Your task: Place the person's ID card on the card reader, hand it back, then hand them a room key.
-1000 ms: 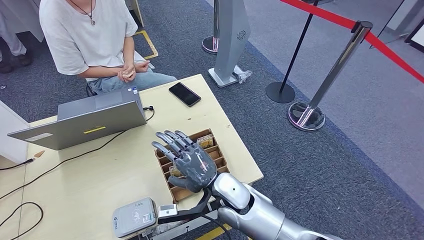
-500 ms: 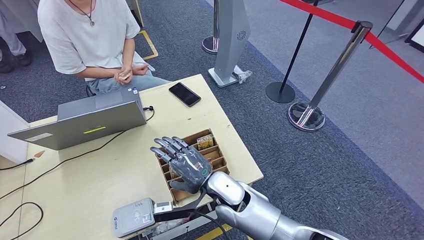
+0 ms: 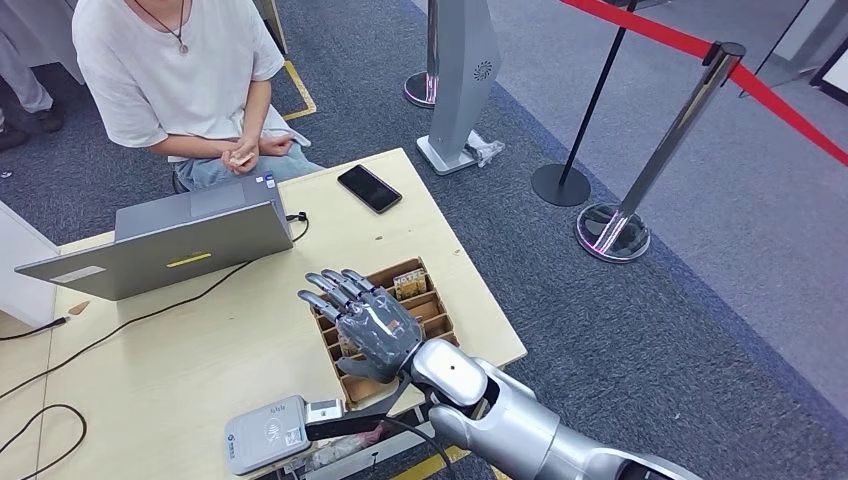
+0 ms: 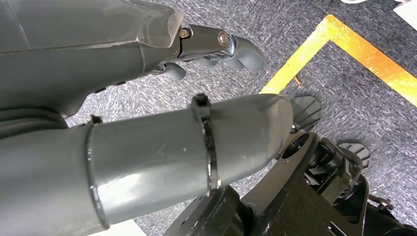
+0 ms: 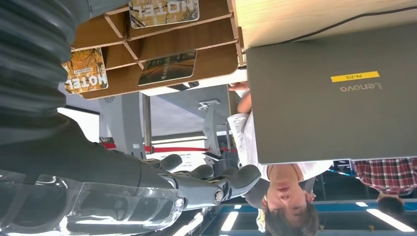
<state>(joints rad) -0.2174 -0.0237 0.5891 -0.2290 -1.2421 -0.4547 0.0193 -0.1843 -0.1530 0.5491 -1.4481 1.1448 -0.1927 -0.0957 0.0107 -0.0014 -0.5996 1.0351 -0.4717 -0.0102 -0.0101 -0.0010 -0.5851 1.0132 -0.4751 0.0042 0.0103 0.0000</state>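
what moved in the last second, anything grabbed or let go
The right hand drew back slightly toward the robot and left, over the wooden key tray, fingers spread and empty. Nothing was grabbed or released. The person's hands shifted a little. The card reader, laptop and phone stayed put.

Robot hand (image 5: 162, 189) empty, above wooden tray (image 5: 162, 54) with hotel cards (image 5: 164, 10); laptop (image 5: 334, 93) beside; person (image 5: 275, 182) apparently behind.

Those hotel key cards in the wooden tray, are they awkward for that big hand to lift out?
Probably. The key cards look thin, flat and stiff, so likely light but slippery. They stand upright between the wooden tray dividers, leaving the right hand a thin top edge to pinch.
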